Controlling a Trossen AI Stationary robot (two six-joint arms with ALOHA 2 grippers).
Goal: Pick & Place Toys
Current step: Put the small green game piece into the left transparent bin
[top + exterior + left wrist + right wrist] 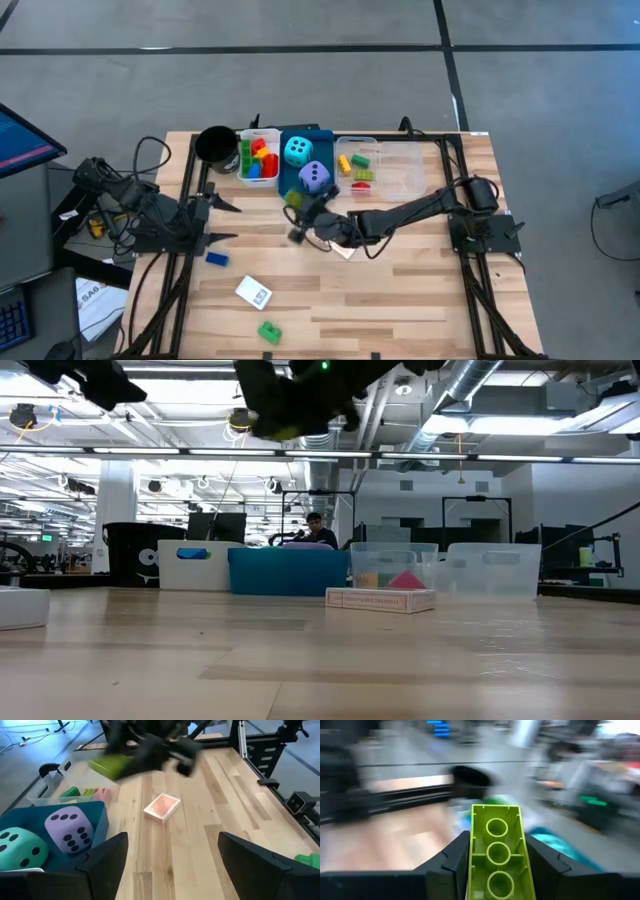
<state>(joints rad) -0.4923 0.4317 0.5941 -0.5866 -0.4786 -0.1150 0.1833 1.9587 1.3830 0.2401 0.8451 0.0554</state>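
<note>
A lime-green brick (497,855) is held above the table by my right gripper (300,218), which is shut on it just in front of the blue tray (322,133). That tray holds a cyan die (297,151) and a purple die (314,177). Several bricks lie in the white tray (258,158) and the clear tray (380,165). A pink-faced card box (162,807) lies flat on the wood below the right arm. My left gripper (226,221) stands open at the table's left side and holds nothing. My right gripper pinches the lime-green brick's two long sides (472,852) between its two fingers, which lie along the brick. The fingers come about level from the table's right. The brick (280,430) is lifted clear of the table, its hollow underside turned toward the wrist.
A black round cup (215,145) stands left of the white tray. On the near wood lie a blue brick (217,259), a white card (253,292) and a green brick (269,331). Dark frame rails run along the table's left and right sides.
</note>
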